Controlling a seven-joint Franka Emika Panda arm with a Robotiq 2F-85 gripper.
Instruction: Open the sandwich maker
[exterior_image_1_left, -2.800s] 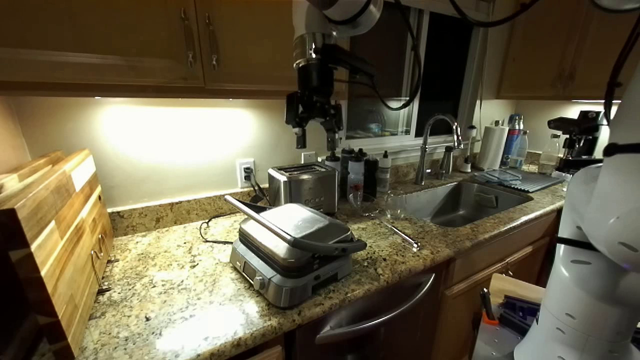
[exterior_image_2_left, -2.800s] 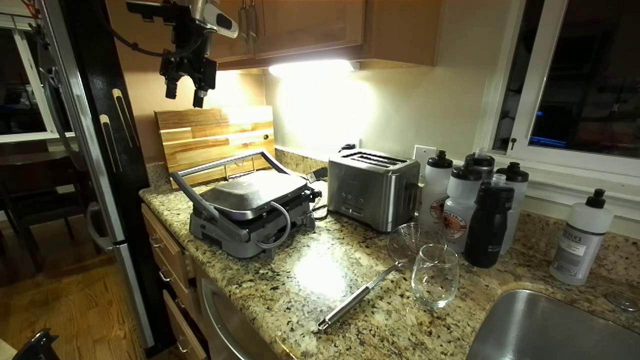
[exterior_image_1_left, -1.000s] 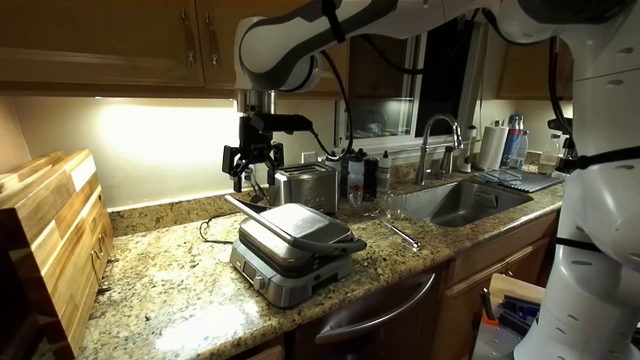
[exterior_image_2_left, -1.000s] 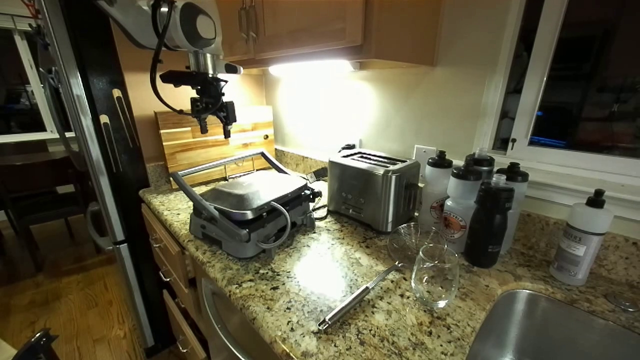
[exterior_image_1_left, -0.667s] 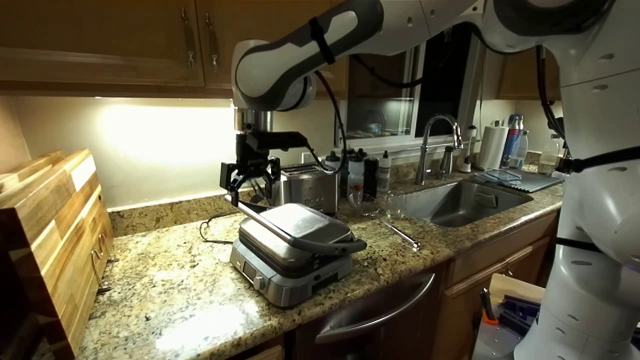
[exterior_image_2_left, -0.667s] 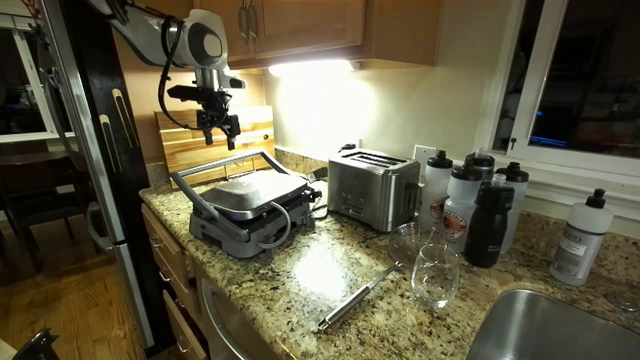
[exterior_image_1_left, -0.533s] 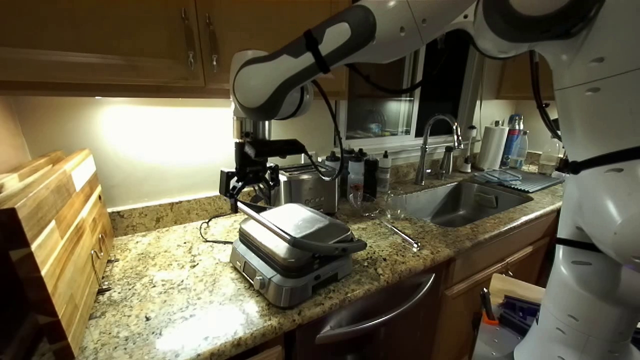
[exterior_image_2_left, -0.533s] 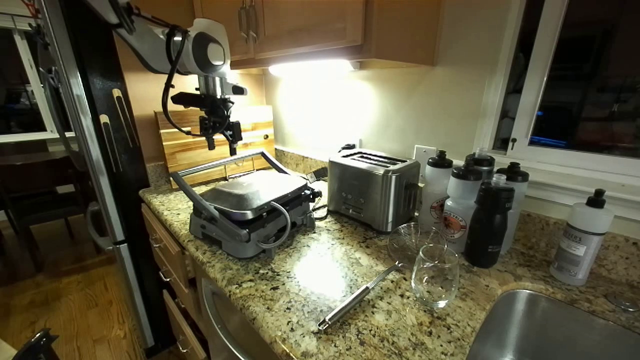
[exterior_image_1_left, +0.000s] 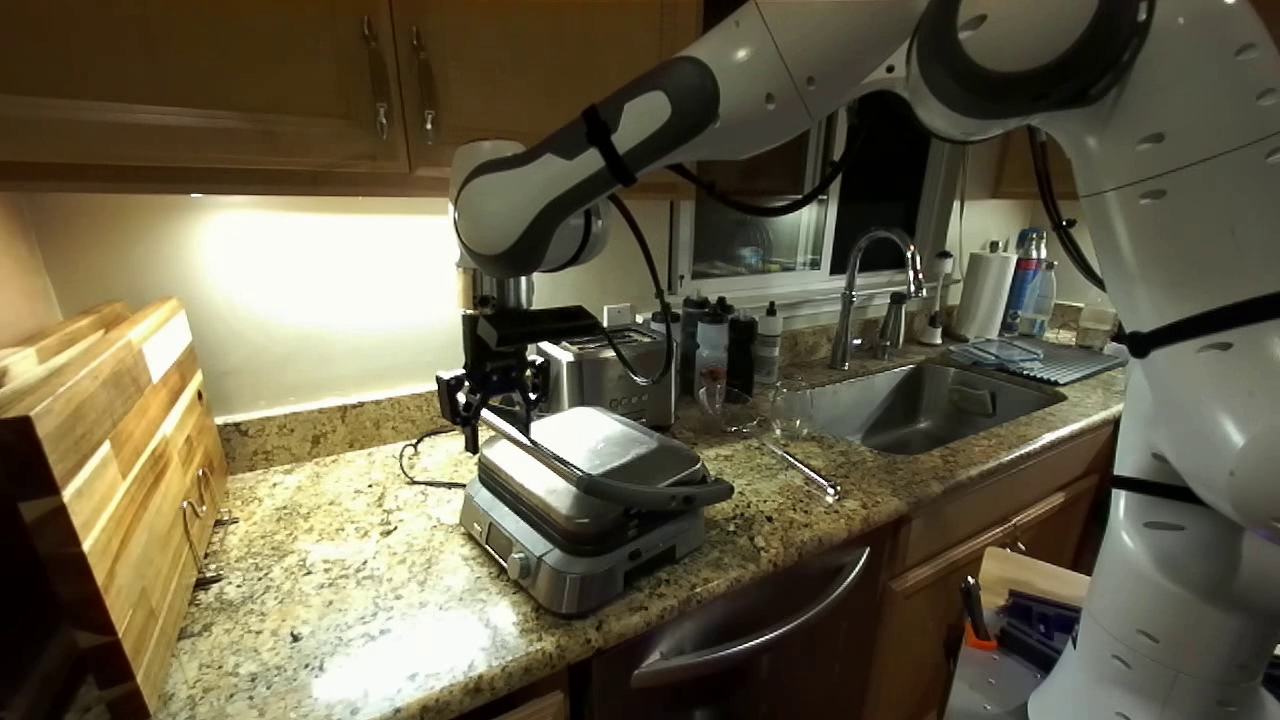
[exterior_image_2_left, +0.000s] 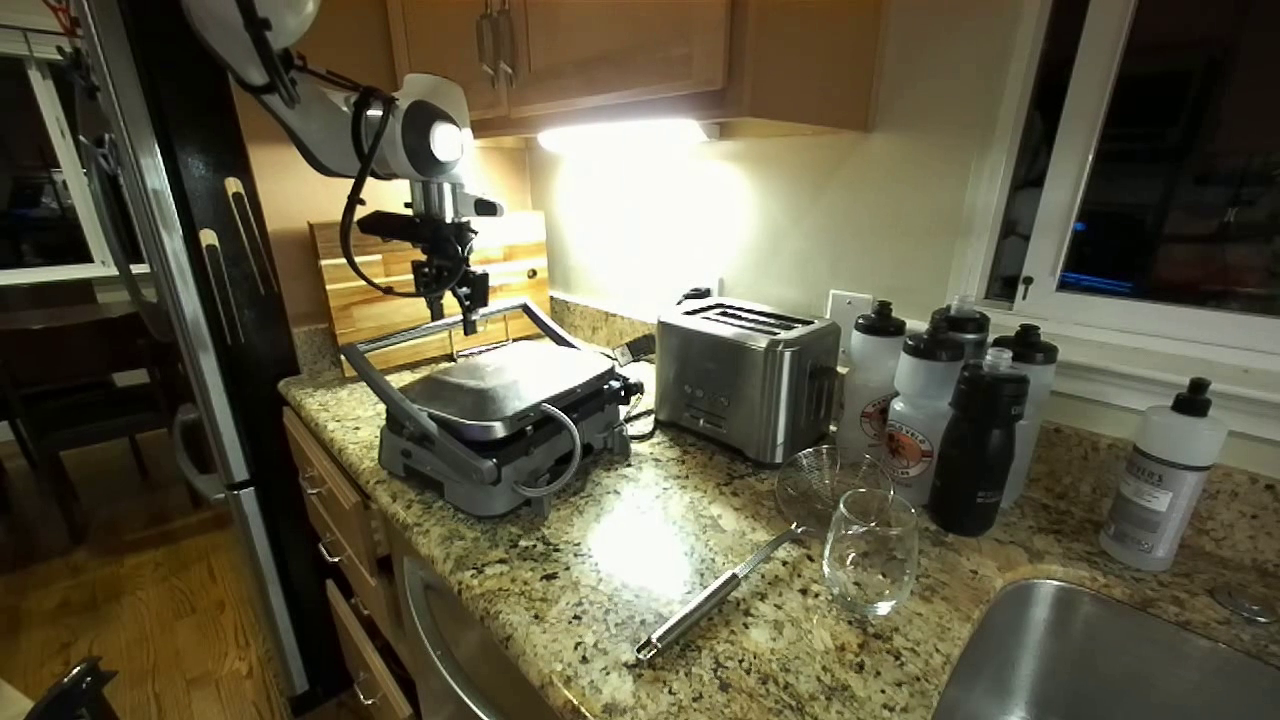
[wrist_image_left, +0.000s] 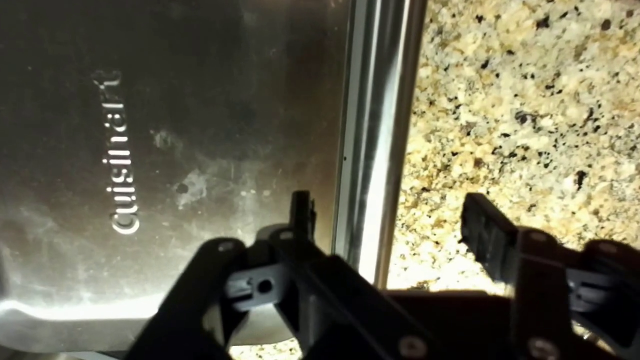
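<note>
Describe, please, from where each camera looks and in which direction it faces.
An exterior view: in front of the counter, looking down across the sandwich maker toward the wall and sink; much of the arm and the claw show.
An exterior view: from the sink side, looking down along the counter toward the board; part of the arm and the claw show.
Wrist view: fixed on the arm, looking down at lid and handle; only the claw shows.
Both exterior views share the sandwich maker, toaster and bottles.

Sandwich maker (exterior_image_1_left: 592, 500) in every view
</note>
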